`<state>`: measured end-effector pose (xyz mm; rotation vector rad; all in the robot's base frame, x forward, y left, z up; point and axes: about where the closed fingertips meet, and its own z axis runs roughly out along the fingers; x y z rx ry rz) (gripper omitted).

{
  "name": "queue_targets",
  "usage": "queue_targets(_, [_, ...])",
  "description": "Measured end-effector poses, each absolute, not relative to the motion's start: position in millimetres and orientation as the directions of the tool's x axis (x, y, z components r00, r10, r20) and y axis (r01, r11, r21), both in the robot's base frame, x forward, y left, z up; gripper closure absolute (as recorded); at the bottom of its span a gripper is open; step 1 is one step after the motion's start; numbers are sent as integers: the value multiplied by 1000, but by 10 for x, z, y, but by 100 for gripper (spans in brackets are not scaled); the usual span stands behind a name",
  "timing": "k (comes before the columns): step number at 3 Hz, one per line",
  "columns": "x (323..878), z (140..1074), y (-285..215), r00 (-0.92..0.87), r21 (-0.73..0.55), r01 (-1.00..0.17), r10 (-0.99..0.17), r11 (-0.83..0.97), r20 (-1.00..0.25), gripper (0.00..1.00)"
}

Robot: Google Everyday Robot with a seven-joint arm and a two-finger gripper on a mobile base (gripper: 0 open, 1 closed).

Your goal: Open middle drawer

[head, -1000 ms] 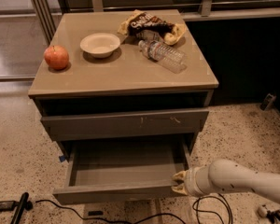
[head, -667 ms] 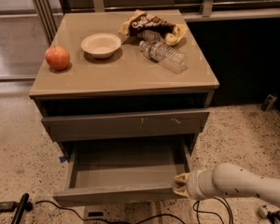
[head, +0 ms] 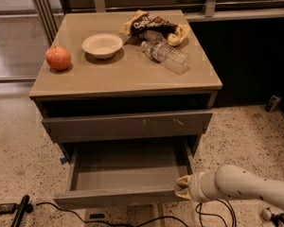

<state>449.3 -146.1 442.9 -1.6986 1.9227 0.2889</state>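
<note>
The middle drawer is a wide, shallow grey-brown drawer, pulled well out of the cabinet. Its inside is empty and its plain front faces me. Above it is a shut front with pale scratches. No third front shows below the open drawer. My gripper, on a white arm that comes in from the lower right, is at the right end of the open drawer's front edge.
On the cabinet top are a red apple, a white bowl, a chip bag and a plastic bottle lying on its side. Black cables run over the speckled floor under the drawer. A metal frame stands at the back left.
My gripper has opened slightly at the drawer's right front corner. The drawer is as far out as before.
</note>
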Motion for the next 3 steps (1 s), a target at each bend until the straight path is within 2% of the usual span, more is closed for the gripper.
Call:
queue_targets(1, [4493, 4428, -1461, -48, -195, -965, -846, 177, -532, 54])
queue_targets(3, [4492, 4428, -1461, -48, -195, -965, -846, 177, -532, 8])
